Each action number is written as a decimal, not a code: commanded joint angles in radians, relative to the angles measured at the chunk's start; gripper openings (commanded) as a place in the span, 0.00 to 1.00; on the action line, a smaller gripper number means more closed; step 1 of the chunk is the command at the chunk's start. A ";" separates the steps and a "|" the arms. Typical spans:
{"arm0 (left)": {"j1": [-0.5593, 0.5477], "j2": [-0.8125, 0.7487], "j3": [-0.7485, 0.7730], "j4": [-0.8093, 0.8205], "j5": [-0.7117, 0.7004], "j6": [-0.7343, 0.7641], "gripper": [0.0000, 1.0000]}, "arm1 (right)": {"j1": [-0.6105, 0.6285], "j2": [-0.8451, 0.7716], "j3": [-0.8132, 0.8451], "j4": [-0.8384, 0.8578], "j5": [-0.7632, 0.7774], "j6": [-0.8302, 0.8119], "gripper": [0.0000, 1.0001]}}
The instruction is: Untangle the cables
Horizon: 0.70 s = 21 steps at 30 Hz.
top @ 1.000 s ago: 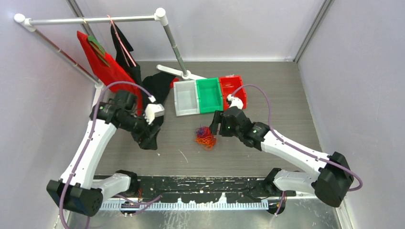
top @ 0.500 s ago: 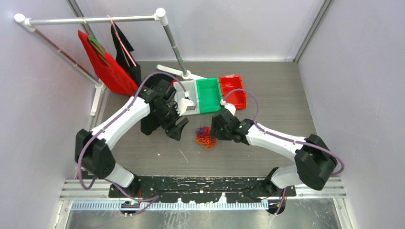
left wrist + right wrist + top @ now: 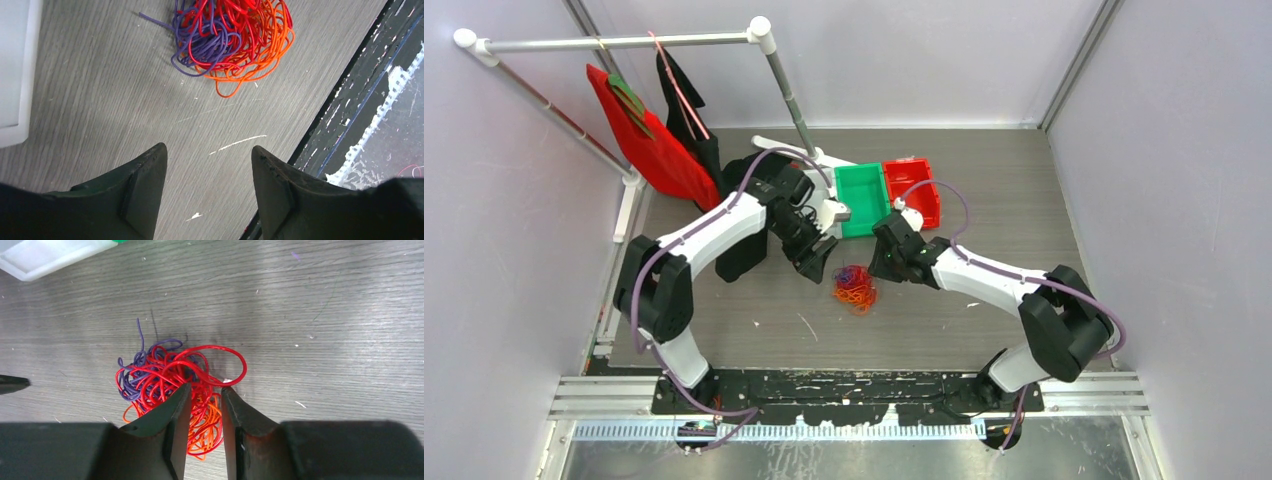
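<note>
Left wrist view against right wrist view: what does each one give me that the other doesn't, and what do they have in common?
Only the left wrist view shows both fingers of the left gripper, wide open over the table and short of the cables, whose far side is cropped. It also shows the black base rail at right.

Only the right wrist view shows the right gripper, narrowly parted right at the tangle, and the whole clump with one big red loop sticking out.

Both show the red, orange and purple tangle, the wood-grain tabletop and a corner of the clear bin.
</note>
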<state>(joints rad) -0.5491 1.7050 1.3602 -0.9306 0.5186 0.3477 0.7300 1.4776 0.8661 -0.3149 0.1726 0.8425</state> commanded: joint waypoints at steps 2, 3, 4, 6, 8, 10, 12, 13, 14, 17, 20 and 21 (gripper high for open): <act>-0.023 0.055 0.049 0.067 0.061 -0.029 0.61 | -0.020 -0.032 0.043 0.038 -0.017 0.021 0.27; -0.029 0.064 0.053 0.067 0.065 -0.028 0.60 | -0.026 -0.037 0.039 0.036 -0.020 0.022 0.23; -0.035 0.072 0.056 0.067 0.069 -0.028 0.59 | -0.032 -0.042 0.032 0.037 -0.023 0.026 0.17; -0.045 0.082 0.067 0.068 0.083 -0.029 0.57 | -0.048 -0.053 0.017 0.047 -0.034 0.038 0.11; -0.050 0.094 0.079 0.073 0.100 -0.039 0.55 | -0.061 -0.062 0.004 0.059 -0.048 0.051 0.07; -0.053 0.103 0.089 0.079 0.115 -0.054 0.53 | -0.072 -0.066 -0.001 0.061 -0.053 0.059 0.02; -0.059 0.112 0.101 0.079 0.123 -0.059 0.50 | -0.077 -0.071 -0.006 0.065 -0.058 0.072 0.02; -0.063 0.115 0.107 0.080 0.124 -0.060 0.50 | -0.079 -0.072 -0.009 0.072 -0.064 0.081 0.08; -0.067 0.118 0.111 0.079 0.124 -0.061 0.49 | -0.080 -0.073 -0.011 0.077 -0.072 0.091 0.27; -0.075 0.124 0.116 0.081 0.126 -0.070 0.47 | -0.080 -0.059 -0.020 0.107 -0.100 0.140 0.47; -0.078 0.122 0.110 0.086 0.126 -0.077 0.46 | -0.080 -0.037 -0.034 0.143 -0.117 0.202 0.52; -0.078 0.120 0.107 0.084 0.125 -0.079 0.46 | -0.080 -0.027 -0.035 0.150 -0.119 0.219 0.52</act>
<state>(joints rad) -0.6189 1.8263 1.4414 -0.8707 0.6075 0.2878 0.6495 1.4406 0.8371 -0.2436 0.0856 0.9634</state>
